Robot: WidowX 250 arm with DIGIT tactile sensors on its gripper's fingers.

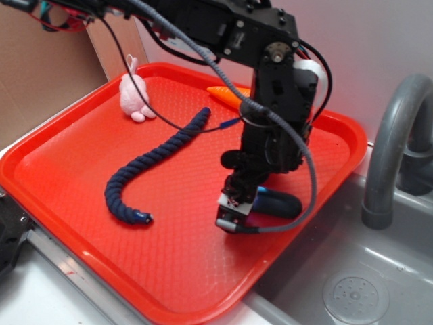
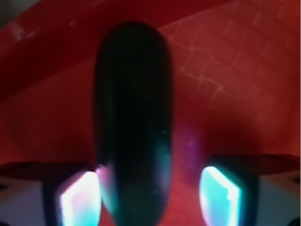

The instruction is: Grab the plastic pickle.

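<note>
The plastic pickle (image 2: pixel 133 127) lies on the red tray (image 1: pixel 74 169), near the tray's right edge by the sink, a dark rounded capsule whose far end pokes out from behind the arm in the exterior view (image 1: pixel 281 203). The tool (image 1: pixel 233 215) is lowered right at it, tip close to the tray floor. In the wrist view the pickle runs lengthwise between the two fingers (image 2: pixel 77 202); it presses against the left one, while a strip of tray shows between it and the right one, so the tool is spread and not clamped. That view is blurred, so whether the left finger truly touches is hard to say.

Left of the tool, a navy twisted rope (image 1: pixel 159 162) curves across the tray's middle. Behind the arm, an orange toy carrot (image 1: pixel 226 93) lies near the far rim, partly hidden. A pink plush bunny (image 1: pixel 135 95) sits at the far left corner. A grey faucet (image 1: pixel 392 149) rises over the sink (image 1: pixel 352 284) on the right.
</note>
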